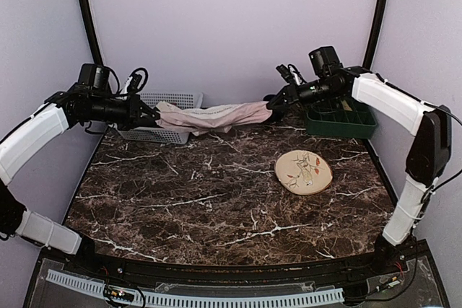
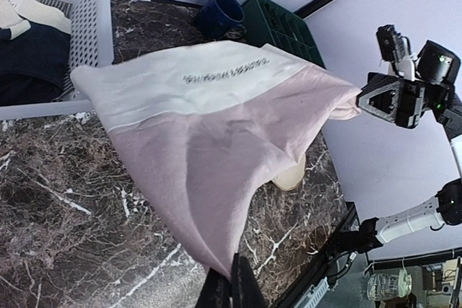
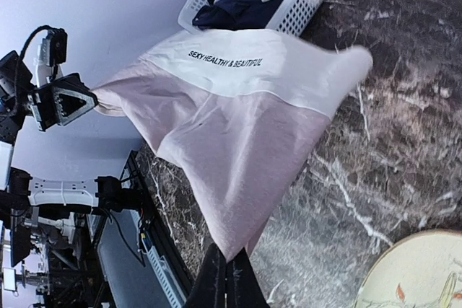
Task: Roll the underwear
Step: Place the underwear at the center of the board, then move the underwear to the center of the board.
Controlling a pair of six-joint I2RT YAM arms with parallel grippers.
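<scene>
The underwear (image 1: 213, 116) is dusty-pink with a wide cream waistband bearing dark lettering. It hangs stretched in the air between my two grippers, above the back of the marble table. My left gripper (image 1: 154, 115) is shut on its left corner, and my right gripper (image 1: 273, 106) is shut on its right corner. In the left wrist view the pink fabric (image 2: 216, 149) runs from my closed fingers (image 2: 232, 286) up to the right gripper (image 2: 375, 99). In the right wrist view the fabric (image 3: 238, 135) runs from my closed fingers (image 3: 226, 279) to the left gripper (image 3: 72, 100).
A white mesh basket (image 1: 173, 100) holding dark navy and beige clothes (image 3: 242, 1) stands at the back left. A green crate (image 1: 339, 122) stands at the back right, with a dark blue cup (image 2: 220, 14) beside it. A round patterned plate (image 1: 303, 172) lies right of centre.
</scene>
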